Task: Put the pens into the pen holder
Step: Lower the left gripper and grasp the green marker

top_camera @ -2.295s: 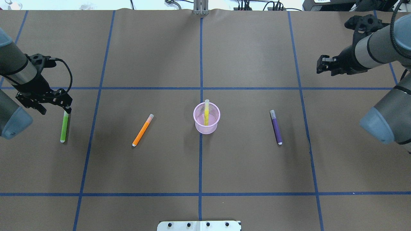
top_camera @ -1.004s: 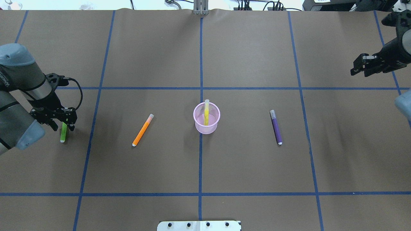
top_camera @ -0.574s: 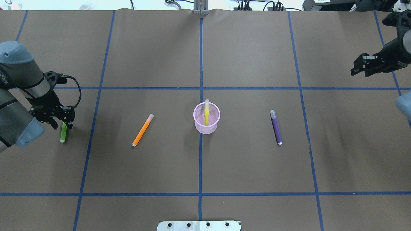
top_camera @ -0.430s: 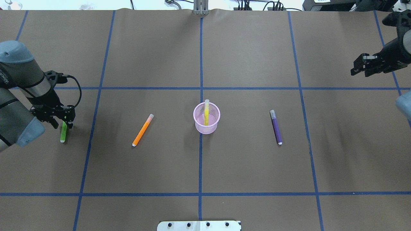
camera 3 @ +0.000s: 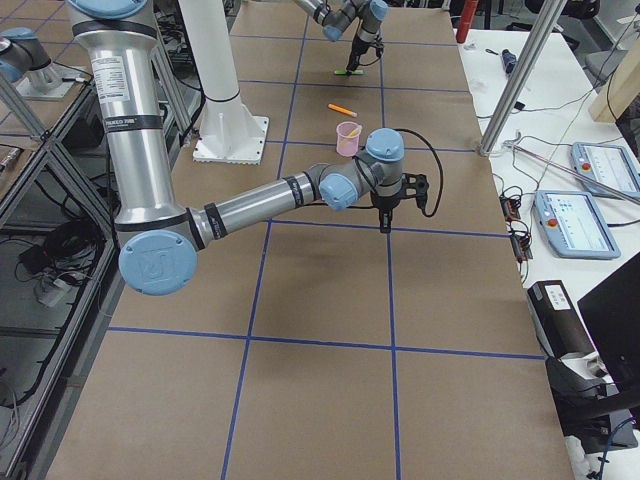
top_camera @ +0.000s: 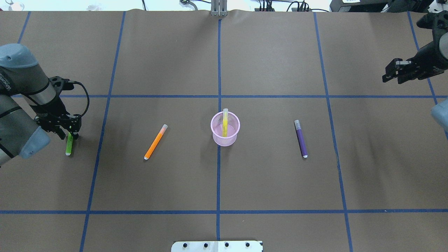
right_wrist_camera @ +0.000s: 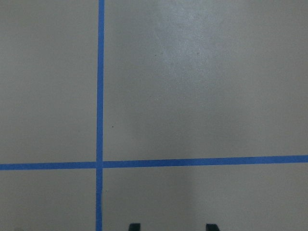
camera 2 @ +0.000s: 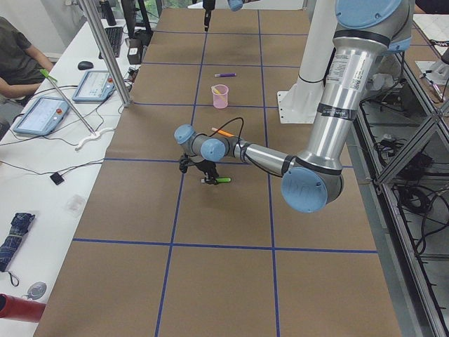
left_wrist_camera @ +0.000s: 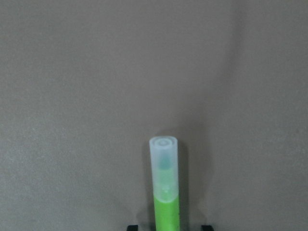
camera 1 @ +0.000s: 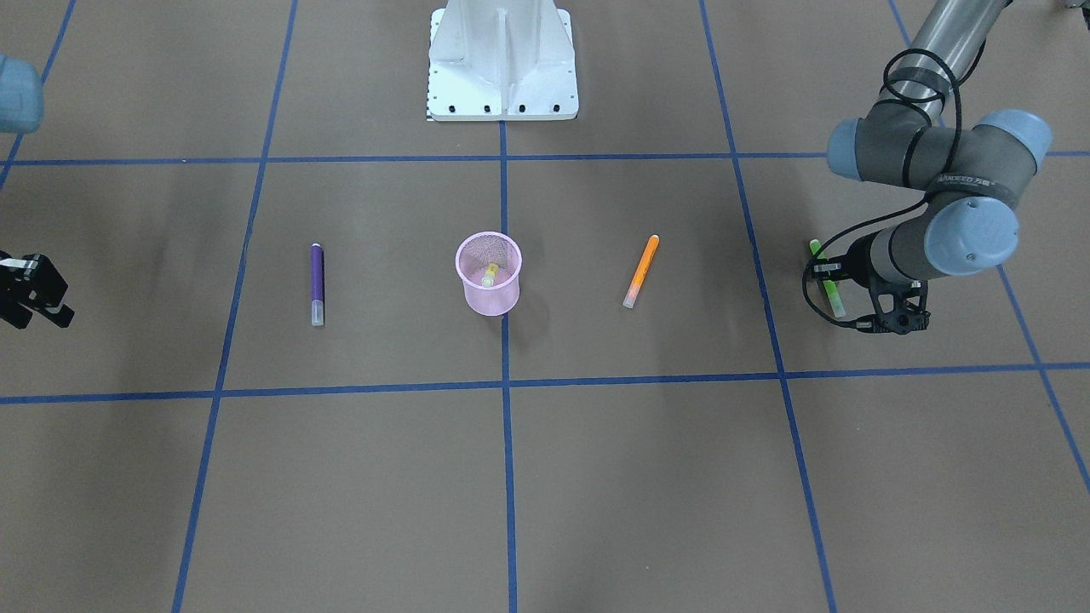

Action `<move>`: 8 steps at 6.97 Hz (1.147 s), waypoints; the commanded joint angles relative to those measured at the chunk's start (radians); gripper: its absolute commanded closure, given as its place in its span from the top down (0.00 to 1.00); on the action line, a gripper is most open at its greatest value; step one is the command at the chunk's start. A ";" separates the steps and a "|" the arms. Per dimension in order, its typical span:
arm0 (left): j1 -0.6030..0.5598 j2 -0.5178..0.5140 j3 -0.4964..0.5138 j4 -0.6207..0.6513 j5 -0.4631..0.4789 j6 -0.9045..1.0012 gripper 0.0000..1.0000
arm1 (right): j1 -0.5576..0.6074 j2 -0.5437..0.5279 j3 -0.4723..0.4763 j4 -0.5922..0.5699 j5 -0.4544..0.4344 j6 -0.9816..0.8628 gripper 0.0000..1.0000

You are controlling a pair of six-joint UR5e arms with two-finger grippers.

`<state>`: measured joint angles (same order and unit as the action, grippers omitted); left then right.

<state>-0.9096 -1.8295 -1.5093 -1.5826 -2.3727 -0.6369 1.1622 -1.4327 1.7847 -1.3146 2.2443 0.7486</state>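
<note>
The bright green pen (top_camera: 69,147) lies flat at the table's left end and shows close up in the left wrist view (left_wrist_camera: 166,192). My left gripper (top_camera: 68,134) is open and straddles its capped half, with a fingertip on each side and a gap to the pen. The orange pen (top_camera: 155,142) and the purple pen (top_camera: 301,139) lie flat on either side of the pink mesh pen holder (top_camera: 225,138). A yellow pen (top_camera: 225,120) stands in the holder. My right gripper (top_camera: 385,76) is open and empty, high at the far right.
The white robot base (camera 1: 502,60) stands in front of the holder. Blue tape lines (top_camera: 218,70) cross the brown table cover. In the exterior left view, a side bench (camera 2: 63,105) with tablets and a seated person runs along the table's edge opposite the robot base.
My left gripper has come down from beside the green pen's cap to straddle the pen. My right arm has drawn back to the right and then stayed still. No pen has moved.
</note>
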 commanded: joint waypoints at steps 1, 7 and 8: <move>-0.003 -0.002 0.006 0.000 0.004 0.000 0.21 | 0.001 0.000 0.001 0.000 0.001 0.000 0.55; -0.048 -0.091 -0.142 0.041 -0.022 -0.003 0.00 | 0.017 0.001 -0.007 0.000 0.003 -0.014 0.56; -0.040 -0.150 -0.205 0.038 0.002 -0.015 0.00 | 0.017 0.001 -0.010 0.000 0.003 -0.014 0.56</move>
<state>-0.9538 -1.9212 -1.6353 -1.5458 -2.3887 -0.6427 1.1763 -1.4315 1.7791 -1.3144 2.2471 0.7372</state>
